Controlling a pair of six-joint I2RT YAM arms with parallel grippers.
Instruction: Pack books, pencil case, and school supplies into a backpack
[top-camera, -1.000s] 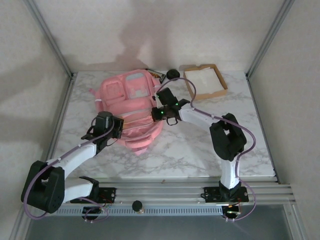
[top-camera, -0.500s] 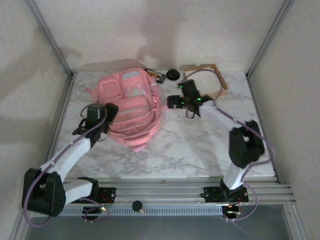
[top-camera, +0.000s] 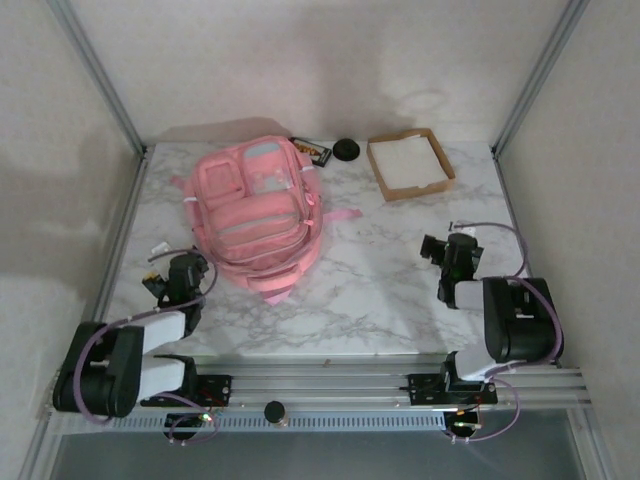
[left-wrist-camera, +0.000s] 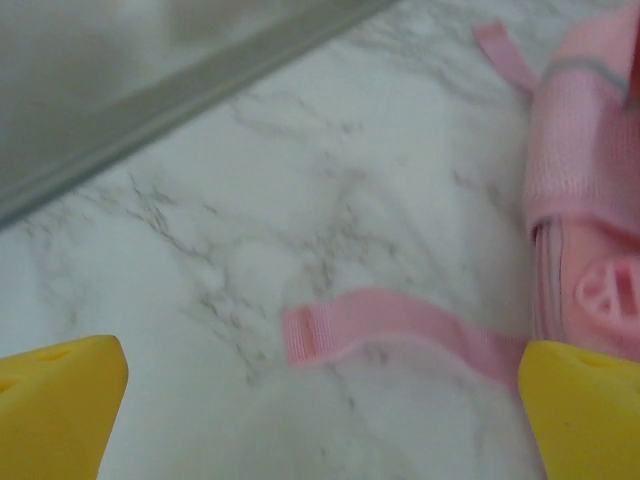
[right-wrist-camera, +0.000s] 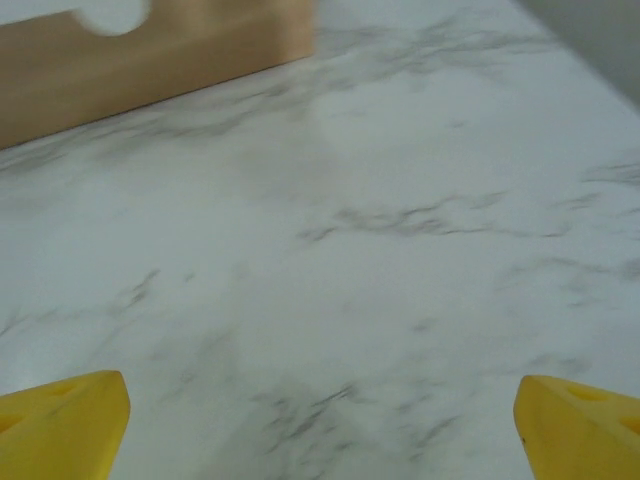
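Low at the left of the overhead view, the left gripper (top-camera: 165, 278): spread wide, grasping nothing, lying close over the marble table (top-camera: 380, 295), near the lower left corner of the backpack (top-camera: 255, 210). In its wrist view, yellow fingertips (left-wrist-camera: 60, 400) in the two bottom corners, far apart. Between them, bare marble and a loose pink strap (left-wrist-camera: 400, 335) lying flat. At that frame's right edge, pink backpack fabric.

Low at the right of the overhead view, the right gripper (top-camera: 447, 252): likewise released and empty. In its wrist view, yellow fingertips (right-wrist-camera: 60, 415) again in the bottom corners, with plain marble between them. Beyond, in the upper left of that frame, a brown side wall of the cardboard tray (right-wrist-camera: 150, 55).

Further out, left of centre overhead, the backpack lying flat with front pockets up, well apart from the right gripper. At its upper right corner, a dark book (top-camera: 312, 153), partly hidden behind the fabric. Just right of that, a small round black thing (top-camera: 346, 150). Then, in the upper right, the white-lined tray.
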